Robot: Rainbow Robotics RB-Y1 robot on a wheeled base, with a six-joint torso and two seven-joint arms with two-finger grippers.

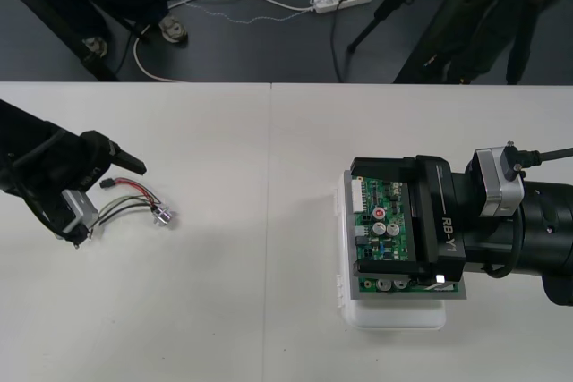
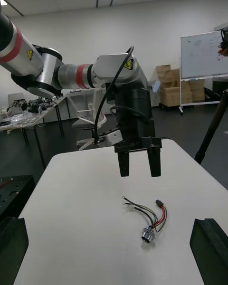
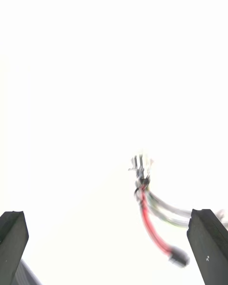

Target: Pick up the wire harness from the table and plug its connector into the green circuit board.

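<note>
1. I am watching the left gripper (image 2: 138,170) hanging over the left part of the table (image 1: 269,310). Its two black fingers (image 2: 123,164) are pointing down and standing well apart, and nothing is sitting between them.
2. The wire harness (image 1: 134,200) is lying flat on the table just beside that gripper, on the side toward the table's middle. As far as I can tell, it is touching neither finger.
3. Its small black plug (image 1: 107,183) is resting at the end nearer the table's far edge. The round metal socket (image 1: 164,216) is lying at the other end, nearer the middle of the table. Red and black wires are curving loosely between the two, and the green and other black wires are running from the socket to loose ends.
4. Through the left wrist camera I am seeing the harness between that arm's spread fingers. It is sitting closer to one finger than the other, with the plug just beside that finger.
5. The right gripper (image 1: 363,218) is hovering over the green circuit board (image 1: 387,212) on the right part of the table. Its fingers are spread wide and gripping nothing, one over the board's far edge and one over its near part.
6. The board is sitting on its white base (image 1: 394,318), well apart from the harness, and the plug is not in the board.
</note>
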